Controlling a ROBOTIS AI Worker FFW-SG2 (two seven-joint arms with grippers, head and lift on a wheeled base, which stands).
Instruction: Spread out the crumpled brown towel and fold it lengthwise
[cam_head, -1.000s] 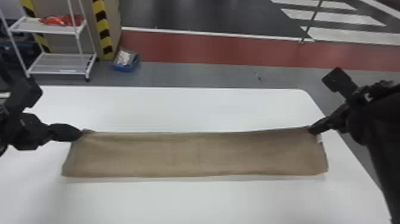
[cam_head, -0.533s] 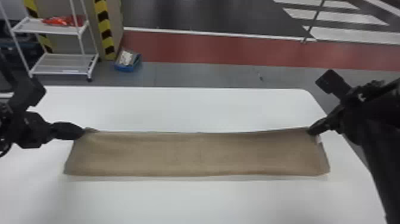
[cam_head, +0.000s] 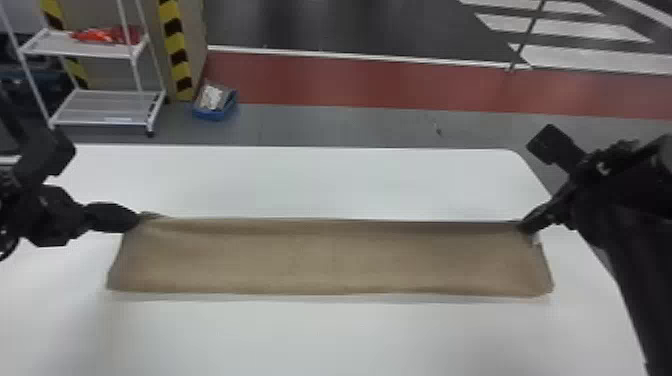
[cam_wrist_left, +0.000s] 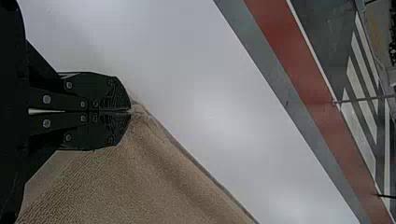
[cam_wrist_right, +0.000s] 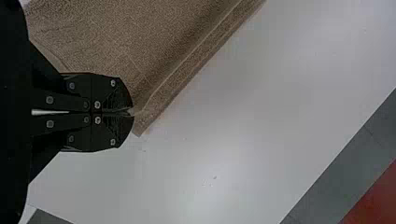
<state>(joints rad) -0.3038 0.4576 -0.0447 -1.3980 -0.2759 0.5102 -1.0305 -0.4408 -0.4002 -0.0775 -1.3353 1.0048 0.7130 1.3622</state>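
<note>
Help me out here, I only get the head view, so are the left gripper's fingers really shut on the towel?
Observer: Yes. The left wrist view shows the left gripper with its tips pressed together at the corner of the brown towel.

Operator: And the right one, does it cover the whole corner?

Observer: No. In the right wrist view, the right gripper is shut on the towel, but a bit of the corner pokes out past its fingertips.

Operator: Anything along the far edge there?

Observer: A pale line runs just inside it. Whether that's a hem or a layer's edge, I can't tell.
</note>
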